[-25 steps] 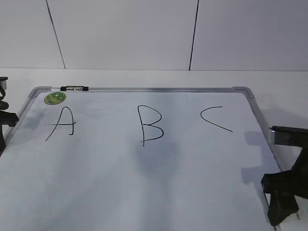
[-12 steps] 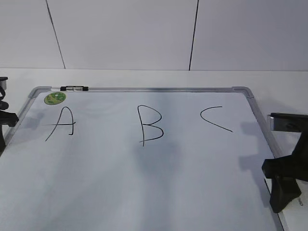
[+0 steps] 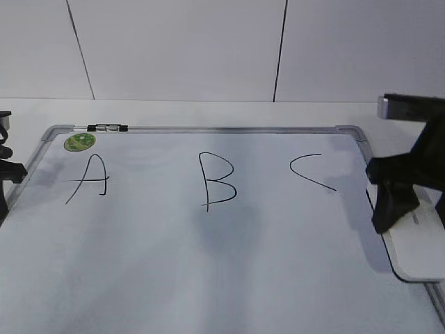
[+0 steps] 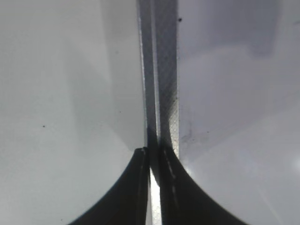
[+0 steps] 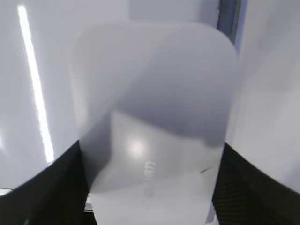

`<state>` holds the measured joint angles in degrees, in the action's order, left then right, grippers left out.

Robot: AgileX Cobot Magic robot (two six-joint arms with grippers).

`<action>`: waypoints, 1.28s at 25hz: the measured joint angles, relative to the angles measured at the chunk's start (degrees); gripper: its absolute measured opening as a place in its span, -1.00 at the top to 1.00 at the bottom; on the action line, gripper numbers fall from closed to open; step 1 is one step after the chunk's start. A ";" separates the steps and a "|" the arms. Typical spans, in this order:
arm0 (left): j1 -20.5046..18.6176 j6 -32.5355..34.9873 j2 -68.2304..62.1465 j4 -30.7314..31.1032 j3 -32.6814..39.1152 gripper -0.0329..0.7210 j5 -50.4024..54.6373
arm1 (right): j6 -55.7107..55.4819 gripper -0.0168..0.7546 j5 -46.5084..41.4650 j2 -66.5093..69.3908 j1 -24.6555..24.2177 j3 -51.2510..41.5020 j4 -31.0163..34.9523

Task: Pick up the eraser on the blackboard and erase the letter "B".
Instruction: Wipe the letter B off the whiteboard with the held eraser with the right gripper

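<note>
Now the right tool has its two black fingers on both sides of the eraser, holding it at 3 o'clock on the blackboard. The left tool is shut over the frame. One letter "B" sits unwiped at 12 o'clock. Erasing is left. One eraser, three letters.
</note>
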<state>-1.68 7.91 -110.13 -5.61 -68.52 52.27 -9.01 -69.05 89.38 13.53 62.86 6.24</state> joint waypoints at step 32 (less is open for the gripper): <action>0.00 0.00 0.00 -0.10 0.00 0.86 0.13 | 0.21 -0.46 -5.48 43.36 14.10 50.06 -0.65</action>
<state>-1.68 7.91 -110.13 -5.71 -68.52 52.40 -8.80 -74.52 132.74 27.64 112.92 5.58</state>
